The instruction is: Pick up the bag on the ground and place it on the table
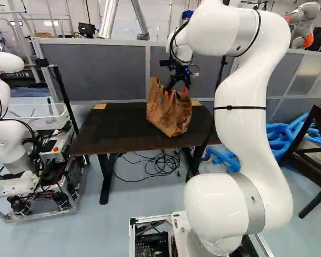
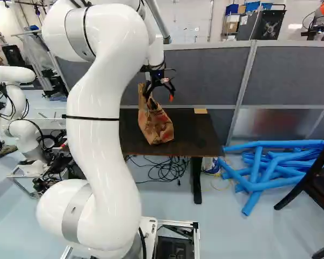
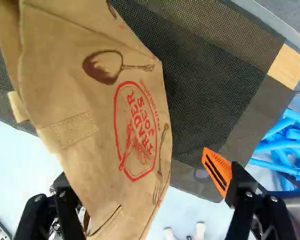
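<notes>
Bag, just one, sits upright on one dark counter in the left base view, with the tool spread at its top. Right base view has blue tubes piled on the floor, too tangled to count, and one dark chair cut off by the edge. Up close, the wrist view shows red print inside one red ring on the bag, and one orange pad apart from it, while the other pad is hidden.
</notes>
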`<state>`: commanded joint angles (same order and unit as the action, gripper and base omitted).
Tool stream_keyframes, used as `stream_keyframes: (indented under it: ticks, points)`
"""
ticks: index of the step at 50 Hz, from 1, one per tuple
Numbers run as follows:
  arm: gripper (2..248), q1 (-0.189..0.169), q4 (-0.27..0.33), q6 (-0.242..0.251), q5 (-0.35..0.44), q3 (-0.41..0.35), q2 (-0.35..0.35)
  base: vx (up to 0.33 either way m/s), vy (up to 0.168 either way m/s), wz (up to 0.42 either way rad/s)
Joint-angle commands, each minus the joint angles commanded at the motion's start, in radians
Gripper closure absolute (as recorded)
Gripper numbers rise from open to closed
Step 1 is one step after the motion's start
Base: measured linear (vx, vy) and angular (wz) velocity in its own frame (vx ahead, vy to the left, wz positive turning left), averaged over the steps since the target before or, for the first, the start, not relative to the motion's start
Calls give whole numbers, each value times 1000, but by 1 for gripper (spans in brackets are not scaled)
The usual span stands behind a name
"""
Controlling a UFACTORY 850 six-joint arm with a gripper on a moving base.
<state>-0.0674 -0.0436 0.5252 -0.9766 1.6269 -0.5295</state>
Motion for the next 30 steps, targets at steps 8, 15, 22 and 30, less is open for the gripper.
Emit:
stream_keyframes:
  ticks: [8, 15, 22, 30]
  points:
    - [3, 14, 2, 0, -1, -6, 23, 0, 0, 0]
    - [3, 29, 6, 0, -3, -16, 46, 0, 0, 0]
    - [3, 41, 6, 0, -3, -28, 71, 0, 0, 0]
    - [3, 49, 6, 0, -3, -40, 99, 0, 0, 0]
